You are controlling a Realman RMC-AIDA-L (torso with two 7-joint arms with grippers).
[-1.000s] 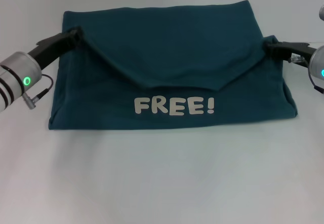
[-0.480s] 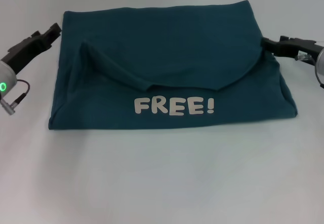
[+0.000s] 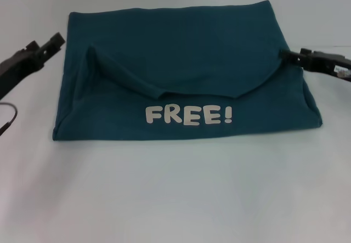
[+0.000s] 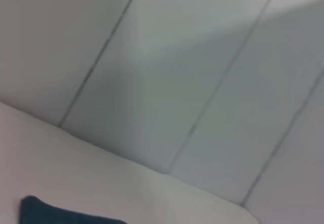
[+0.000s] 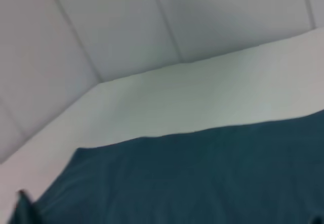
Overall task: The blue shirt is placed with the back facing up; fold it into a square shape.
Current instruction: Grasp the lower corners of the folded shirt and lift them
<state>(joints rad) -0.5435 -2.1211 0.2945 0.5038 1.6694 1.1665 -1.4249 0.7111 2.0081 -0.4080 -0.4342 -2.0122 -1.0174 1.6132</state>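
Observation:
The blue shirt (image 3: 181,51) lies flat on the white table (image 3: 175,199), folded into a wide band. Its upper layer is turned down in a curved flap, and pale "FREE!" lettering (image 3: 188,114) shows near the front edge. My left gripper (image 3: 46,43) hovers open just off the shirt's left edge and holds nothing. At the right edge, my right gripper (image 3: 293,55) is open and level with the flap's end, barely clear of the cloth. A corner of the shirt (image 4: 50,215) shows in the left wrist view. The right wrist view takes in a broad stretch of the shirt (image 5: 202,178).
Bare white tabletop surrounds the shirt in front and at both sides. A tiled wall (image 4: 202,82) rises behind the table. A thin cable (image 3: 8,119) hangs from the left arm at the left edge of the head view.
Both grippers let go of the shirt's folded-over corners, and the left one drew outward, away from the cloth. The released flap settled flat, leaving a small raised ridge on the left.

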